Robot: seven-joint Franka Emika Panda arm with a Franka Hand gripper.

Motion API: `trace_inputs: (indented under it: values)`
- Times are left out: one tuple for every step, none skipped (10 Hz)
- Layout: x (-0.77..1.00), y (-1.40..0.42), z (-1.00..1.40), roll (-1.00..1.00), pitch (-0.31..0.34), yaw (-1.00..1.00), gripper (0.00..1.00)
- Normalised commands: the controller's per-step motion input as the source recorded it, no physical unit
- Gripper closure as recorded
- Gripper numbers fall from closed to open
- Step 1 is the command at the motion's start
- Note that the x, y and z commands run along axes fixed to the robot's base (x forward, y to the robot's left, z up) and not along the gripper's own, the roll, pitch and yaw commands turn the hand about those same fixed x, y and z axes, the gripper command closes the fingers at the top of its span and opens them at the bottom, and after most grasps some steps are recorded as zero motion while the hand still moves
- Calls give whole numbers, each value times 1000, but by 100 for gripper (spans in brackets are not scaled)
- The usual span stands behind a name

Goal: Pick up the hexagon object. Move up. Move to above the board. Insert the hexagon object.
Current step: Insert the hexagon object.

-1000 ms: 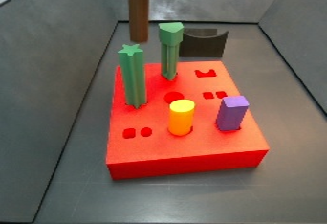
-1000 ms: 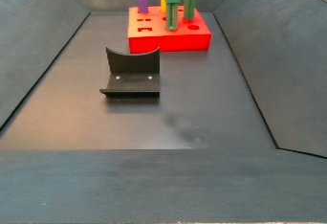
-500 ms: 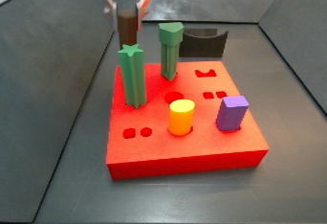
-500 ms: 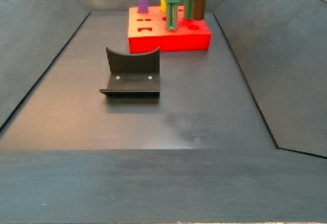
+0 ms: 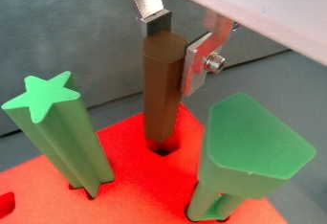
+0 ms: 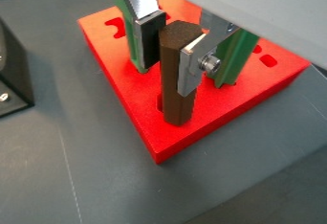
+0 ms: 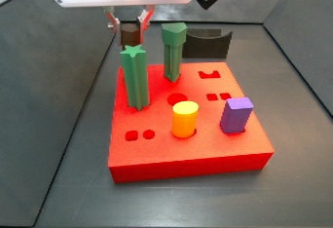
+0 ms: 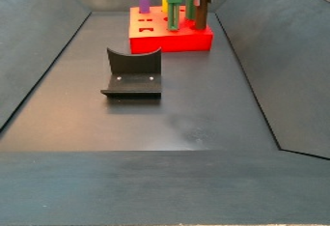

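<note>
The hexagon object is a tall dark brown peg (image 5: 160, 94). It is upright with its lower end just above the red board (image 5: 128, 144), between two green pegs. My gripper (image 5: 175, 51) is shut on its top, with silver fingers on either side. Both wrist views show this; in a wrist view the peg (image 6: 177, 79) sits near the board's (image 6: 121, 84) edge, inside the gripper (image 6: 173, 54). In a side view the gripper (image 7: 130, 22) holds the peg (image 7: 129, 35) at the far left corner of the board (image 7: 196, 152). The peg (image 8: 202, 6) also shows far off in a side view.
A green star peg (image 7: 134, 76) and a second green peg (image 7: 172, 52) stand close beside the hexagon. A yellow cylinder (image 7: 185, 119) and a purple block (image 7: 236, 115) stand at the board's front. The dark fixture (image 8: 133, 73) stands mid-floor. Grey walls enclose the floor.
My gripper has come down with the brown peg. The peg was high above the board and now its lower end is just above it.
</note>
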Motion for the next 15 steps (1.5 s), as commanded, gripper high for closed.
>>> trace_inputs:
  values:
    - [280, 0, -277, 26, -50, 417, 100]
    - [366, 0, -263, 64, -19, 474, 100]
    - [0, 0, -31, 0, 0, 17, 100]
    - [114, 0, -349, 19, -89, 283, 100]
    - [0, 0, -626, 134, -229, 454, 100]
    - [-111, 0, -614, 199, -237, 443, 100]
    - [-291, -43, -580, 249, -250, 386, 100]
    - [-289, -6, -551, 279, -246, 371, 100]
    - [-374, -140, -406, 370, -264, 263, 100]
    - [-509, -214, -346, 347, -347, 257, 100]
    - [-457, -234, -314, 311, -389, 280, 100]
    - [-423, -289, -251, 329, -419, 186, 100]
    - [-303, -117, -446, 181, -367, 0, 100]
    - [-23, 0, 0, 0, -34, 0, 100]
    - [-63, 0, -9, 57, 0, -20, 100]
